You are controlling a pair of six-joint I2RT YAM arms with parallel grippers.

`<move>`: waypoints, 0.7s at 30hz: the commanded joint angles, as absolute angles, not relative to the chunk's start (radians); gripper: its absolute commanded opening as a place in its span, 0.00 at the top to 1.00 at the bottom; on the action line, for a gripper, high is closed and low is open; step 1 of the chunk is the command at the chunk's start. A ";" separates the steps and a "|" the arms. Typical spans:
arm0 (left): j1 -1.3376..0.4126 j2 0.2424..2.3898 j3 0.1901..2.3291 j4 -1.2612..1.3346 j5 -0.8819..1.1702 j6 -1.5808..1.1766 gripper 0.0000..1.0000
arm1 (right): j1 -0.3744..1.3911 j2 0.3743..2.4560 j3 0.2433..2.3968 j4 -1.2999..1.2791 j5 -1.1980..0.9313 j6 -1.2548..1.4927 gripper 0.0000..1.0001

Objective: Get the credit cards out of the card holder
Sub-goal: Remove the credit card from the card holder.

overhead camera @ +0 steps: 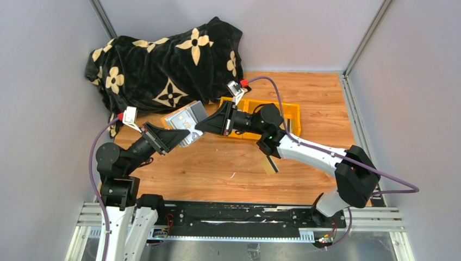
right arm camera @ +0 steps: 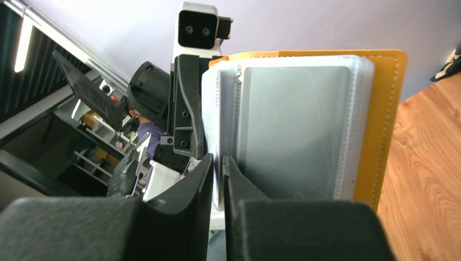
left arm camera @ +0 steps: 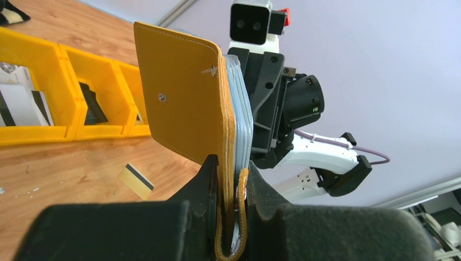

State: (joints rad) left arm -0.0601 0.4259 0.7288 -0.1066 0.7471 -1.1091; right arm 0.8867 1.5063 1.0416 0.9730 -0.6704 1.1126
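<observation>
1. My left gripper (left arm camera: 234,182) is clenched on the lower end of the card holder (left arm camera: 185,92), which stands raised off the table between the arms.
2. My right gripper (right arm camera: 218,163) is nipped onto the edge of a pale card (right arm camera: 217,103) (only a sliver of gap).
3. The card lies dead ahead of the right jaws, its long side along the fingers. I judge it needs a straight pull back.

Both arms reach inward, fingertips almost meeting. The left gripper (left arm camera: 231,171) clamps the card holder (left arm camera: 185,98); the right gripper (right arm camera: 217,163) pinches a pale credit card (right arm camera: 217,109)
</observation>
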 commanded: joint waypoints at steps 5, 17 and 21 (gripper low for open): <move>-0.061 0.412 0.740 -0.063 0.776 -1.113 0.88 | 0.919 1.534 1.082 1.030 -0.635 1.134 1.00; -0.062 0.411 0.738 -0.026 0.841 -1.155 0.71 | 0.859 1.550 1.031 1.281 -0.710 1.319 1.00; -0.061 0.410 0.739 -0.020 0.845 -1.160 0.71 | 0.842 1.525 1.015 1.263 -0.709 1.305 1.00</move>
